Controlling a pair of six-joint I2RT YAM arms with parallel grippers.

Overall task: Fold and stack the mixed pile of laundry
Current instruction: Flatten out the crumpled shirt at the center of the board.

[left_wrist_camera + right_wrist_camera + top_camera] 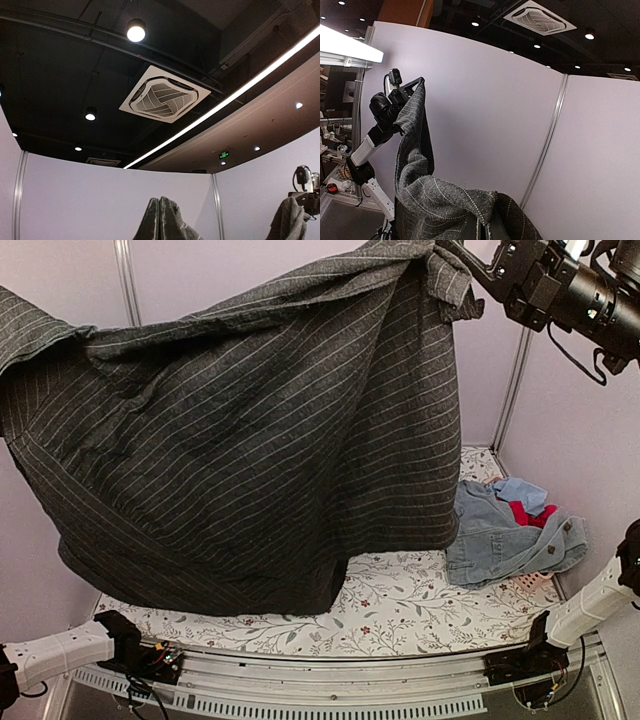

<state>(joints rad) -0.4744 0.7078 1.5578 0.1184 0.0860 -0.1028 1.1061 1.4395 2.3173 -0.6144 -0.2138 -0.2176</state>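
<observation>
Your left claw (411, 86) and right claw (467, 262) both clench the pinstriped shirt (250, 440); hold it taut and lower it flat onto the tabletop (400, 605) (clear of the denim (495, 538)).

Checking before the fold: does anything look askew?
Yes. The shirt hangs lopsided in the air, bunched and twisted at the right claw, and its lower edge sags above the table.

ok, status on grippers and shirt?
Left gripper and right gripper shut on shirt, stretched high between them. Other clothes heaped on table. Nothing visibly blocking.
</observation>
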